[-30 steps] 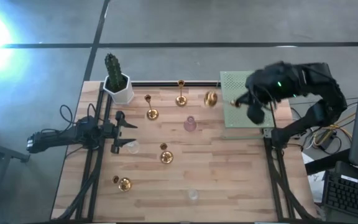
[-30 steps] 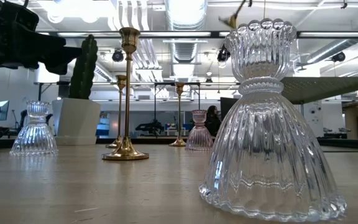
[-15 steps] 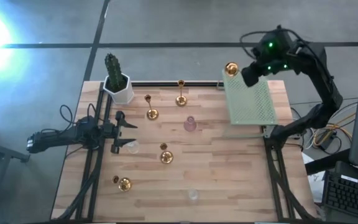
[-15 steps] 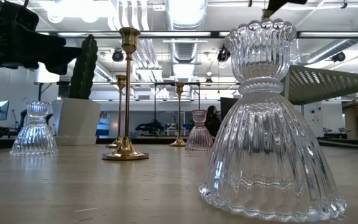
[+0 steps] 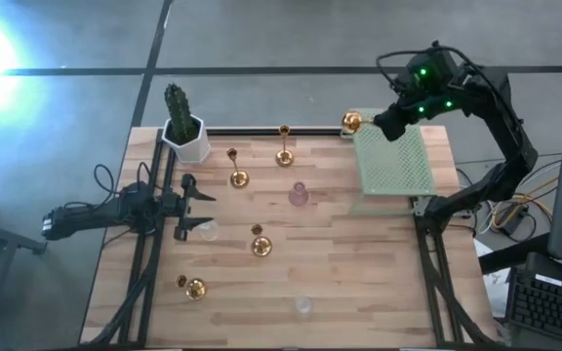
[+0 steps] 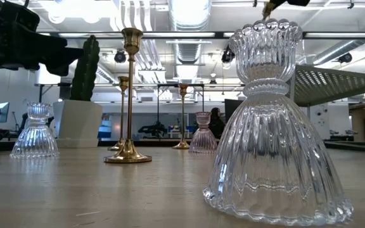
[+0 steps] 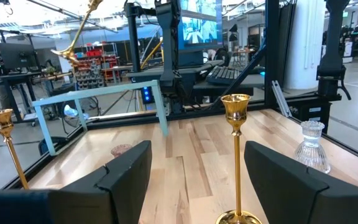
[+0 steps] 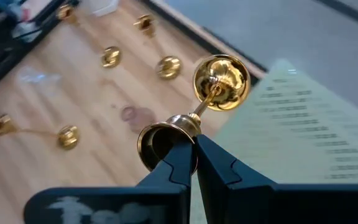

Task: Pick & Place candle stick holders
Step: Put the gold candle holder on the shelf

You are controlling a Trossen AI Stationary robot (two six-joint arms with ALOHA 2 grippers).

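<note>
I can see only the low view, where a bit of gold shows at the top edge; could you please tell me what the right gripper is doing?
Observer: The right gripper is shut on the cup rim of a gold candle holder, which it holds in the air with the round base pointing away from it.
Operator: Thank you. Where over the table is it?
Observer: From above, the holder hangs at the far corner of the green rack, the corner nearer the table's middle, close to the back edge.
Operator: And the left gripper?
Observer: The left gripper waits open at the table's left side, with a clear glass holder close beside it.
</note>
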